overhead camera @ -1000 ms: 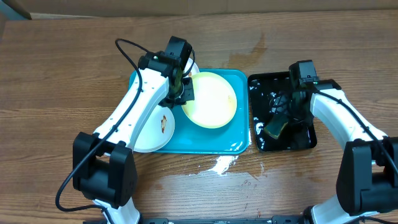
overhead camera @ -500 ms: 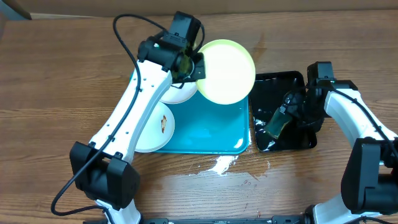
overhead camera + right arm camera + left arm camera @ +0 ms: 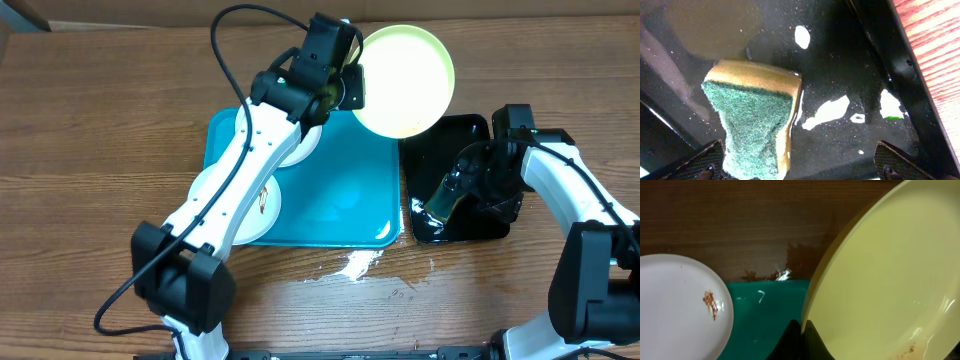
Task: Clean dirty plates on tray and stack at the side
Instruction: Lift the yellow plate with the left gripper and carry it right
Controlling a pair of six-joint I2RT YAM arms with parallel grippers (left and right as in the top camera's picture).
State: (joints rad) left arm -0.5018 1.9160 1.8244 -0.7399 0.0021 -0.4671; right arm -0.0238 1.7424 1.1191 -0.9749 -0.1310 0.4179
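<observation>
Overhead shows the left tool (image 3: 345, 88) pinching the rim of the yellow-green plate (image 3: 405, 68), held up past the far right corner of the turquoise tray (image 3: 345, 205); a smeared white plate (image 3: 268, 222) and a second white plate (image 3: 305, 150) lie at the tray's left. Left wrist has the held plate tilted, with brown specks near its lower edge. Right wrist shows the right tool (image 3: 800, 161) spread wide over the wet black tray (image 3: 850, 65), a green-and-yellow sponge (image 3: 752, 120) lying by one finger.

Sponge (image 3: 440, 205) in a black tray (image 3: 462, 230)
Green-faced yellow sponge, apparently resting on the tray's wet floor; a whitish spill (image 3: 352, 265) marks the wooden bench (image 3: 100, 130) nearby.
</observation>
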